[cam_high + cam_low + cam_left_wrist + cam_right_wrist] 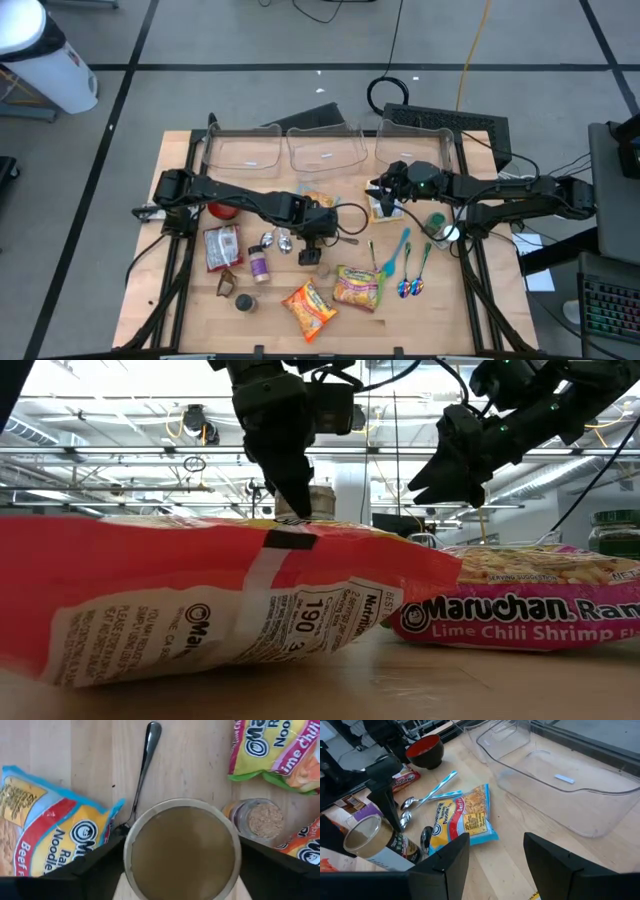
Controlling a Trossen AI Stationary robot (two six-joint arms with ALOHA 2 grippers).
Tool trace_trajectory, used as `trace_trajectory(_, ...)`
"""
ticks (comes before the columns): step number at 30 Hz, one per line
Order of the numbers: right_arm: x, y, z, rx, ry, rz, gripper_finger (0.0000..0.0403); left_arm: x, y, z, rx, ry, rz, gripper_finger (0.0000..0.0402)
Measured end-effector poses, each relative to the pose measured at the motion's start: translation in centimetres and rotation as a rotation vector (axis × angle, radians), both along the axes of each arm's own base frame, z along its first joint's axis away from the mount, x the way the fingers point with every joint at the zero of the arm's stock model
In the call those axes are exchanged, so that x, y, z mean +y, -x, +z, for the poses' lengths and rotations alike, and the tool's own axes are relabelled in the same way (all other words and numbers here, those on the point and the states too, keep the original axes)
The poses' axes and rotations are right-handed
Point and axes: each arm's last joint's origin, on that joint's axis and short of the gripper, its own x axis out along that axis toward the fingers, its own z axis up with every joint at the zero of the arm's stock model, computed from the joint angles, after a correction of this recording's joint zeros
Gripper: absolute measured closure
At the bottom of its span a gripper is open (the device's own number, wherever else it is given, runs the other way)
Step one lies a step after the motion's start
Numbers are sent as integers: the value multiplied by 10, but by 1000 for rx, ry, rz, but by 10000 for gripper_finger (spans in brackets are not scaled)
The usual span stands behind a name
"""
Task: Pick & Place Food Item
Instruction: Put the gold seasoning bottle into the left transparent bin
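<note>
at the middle of the wooden table (190, 300), the left gripper (312, 256) hung over a round jar (182, 849) with a brown top. its two dark fingers (90, 870) stood wide, one on each side of the jar's rim and close against it; whether they pressed it or had let go could not be told. in the low view the same gripper reached down behind a red noodle packet (200, 595) with "190" readable on its label.

just beside the jar lay a blue-edged noodle packet (45, 827) marked "beef", a dark metal spoon (142, 767) and a small spice jar (257, 817). further out lay a pink and green packet (520, 605) printed "maruchan ramen, lime chili shrimp".

toward the far side, the right gripper (378, 190) hovered above the table with its fingers (445, 862) parted and nothing between them. beneath it lay a pale, yellow-edged packet (462, 820); its writing was too small to read. two spoons with blue handles (427, 792) and a red bowl (424, 750) lay further off. along the far edge stood clear plastic bins (325, 150).
</note>
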Motion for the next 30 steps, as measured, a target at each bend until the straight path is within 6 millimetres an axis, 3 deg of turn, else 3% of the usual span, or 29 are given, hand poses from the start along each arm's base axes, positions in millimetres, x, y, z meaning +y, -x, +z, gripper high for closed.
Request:
trace_trajectory(3,0,0,0,0,0,0,220,2,0,0,2,2,13,124)
trace_trajectory(10,0,0,0,-1,-3,-2,220,14,-6,16,-33,61,38,128)
trace_trajectory(19,0,0,0,-1,-2,-3,220,30,-8,86,-70,41,-17,128)
trace_trajectory(30,0,0,0,-2,-6,-5,220,76,39,177,40,-102,21,128)
